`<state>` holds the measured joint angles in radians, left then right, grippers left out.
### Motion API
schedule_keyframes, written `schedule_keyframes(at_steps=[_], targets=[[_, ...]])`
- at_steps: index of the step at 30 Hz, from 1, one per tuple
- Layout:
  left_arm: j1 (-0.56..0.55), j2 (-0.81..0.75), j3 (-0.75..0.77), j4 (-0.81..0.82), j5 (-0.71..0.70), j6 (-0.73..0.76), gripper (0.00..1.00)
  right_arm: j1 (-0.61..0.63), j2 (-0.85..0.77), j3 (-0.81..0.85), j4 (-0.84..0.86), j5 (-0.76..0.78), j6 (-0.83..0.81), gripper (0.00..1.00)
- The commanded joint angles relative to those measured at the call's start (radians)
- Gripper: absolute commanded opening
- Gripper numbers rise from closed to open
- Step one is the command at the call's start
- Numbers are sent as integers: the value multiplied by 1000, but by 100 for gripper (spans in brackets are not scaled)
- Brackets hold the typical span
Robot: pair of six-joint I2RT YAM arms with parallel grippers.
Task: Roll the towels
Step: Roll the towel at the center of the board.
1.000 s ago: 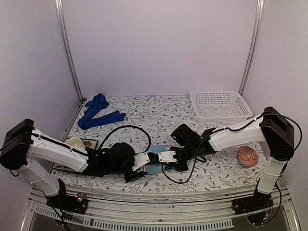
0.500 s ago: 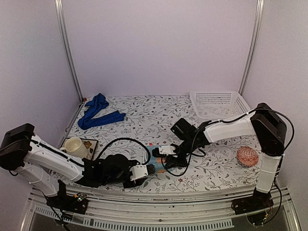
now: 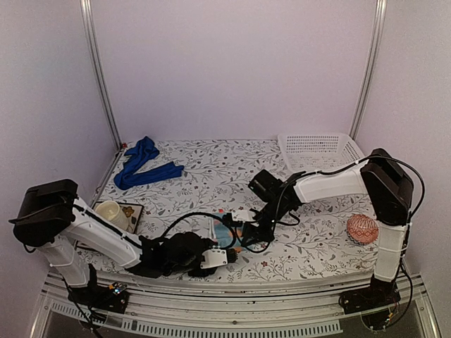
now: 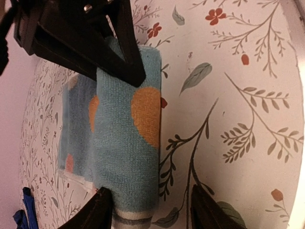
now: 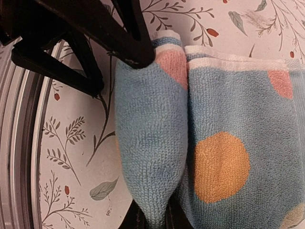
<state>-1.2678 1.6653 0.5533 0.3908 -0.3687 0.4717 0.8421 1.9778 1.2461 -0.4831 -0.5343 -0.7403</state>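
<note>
Far back on the left, the royal-blue towel lies crumpled on the desk. Nearer, the left tool stands half-wide, straddling one end of the partly rolled light-blue towel; the right tool pinches its other end.

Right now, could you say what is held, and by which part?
The right gripper pinches the light-blue towel at its rolled end; the left gripper, open, straddles the other end.

Matt, looped-terry light-blue towel
</note>
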Motion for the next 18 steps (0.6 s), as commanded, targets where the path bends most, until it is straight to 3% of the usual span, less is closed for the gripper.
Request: schedule_keyframes(at_steps=[1, 10, 18], targets=[[-16, 36, 19, 21, -39, 35, 57, -12, 40, 10, -51, 14, -2, 11], [-15, 87, 57, -25, -57, 44, 53, -19, 64, 44, -87, -3, -20, 11], [-7, 93, 81, -86, -66, 9, 26, -23, 63, 44, -98, -4, -29, 14]])
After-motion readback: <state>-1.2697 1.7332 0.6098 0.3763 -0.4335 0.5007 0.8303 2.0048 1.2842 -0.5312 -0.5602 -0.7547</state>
